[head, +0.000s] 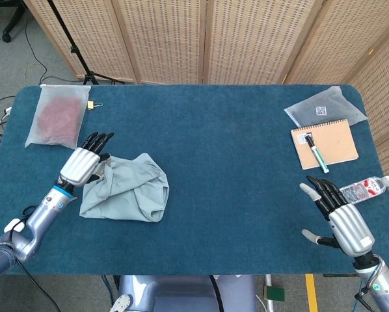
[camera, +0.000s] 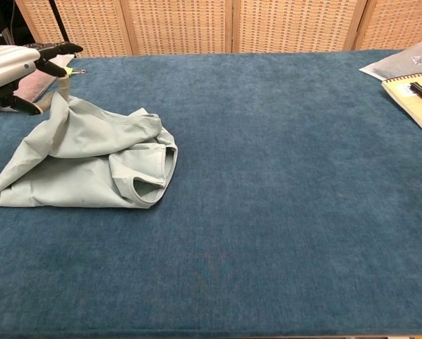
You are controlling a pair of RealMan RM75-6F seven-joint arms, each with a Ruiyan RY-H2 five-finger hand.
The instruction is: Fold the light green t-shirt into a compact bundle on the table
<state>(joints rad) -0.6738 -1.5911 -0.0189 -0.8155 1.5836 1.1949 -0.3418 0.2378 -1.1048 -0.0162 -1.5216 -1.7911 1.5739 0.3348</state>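
Observation:
The light green t-shirt (head: 131, 190) lies crumpled and partly folded on the left of the blue table (head: 233, 162); in the chest view the t-shirt (camera: 91, 166) has its upper left corner pulled up into a peak. My left hand (head: 84, 164) pinches that raised corner, and in the chest view the left hand (camera: 13, 67) sits at the top left edge, above the cloth. My right hand (head: 341, 218) hovers open over the table's front right, palm down and fingers spread, far from the shirt. It does not show in the chest view.
A clear pouch with red contents (head: 56, 116) lies at the back left, just behind my left hand. At the right are a frosted pouch (head: 324, 107), a brown notebook (head: 324, 144) with a pen (head: 316, 154), and a water bottle (head: 365, 189) beside my right hand.

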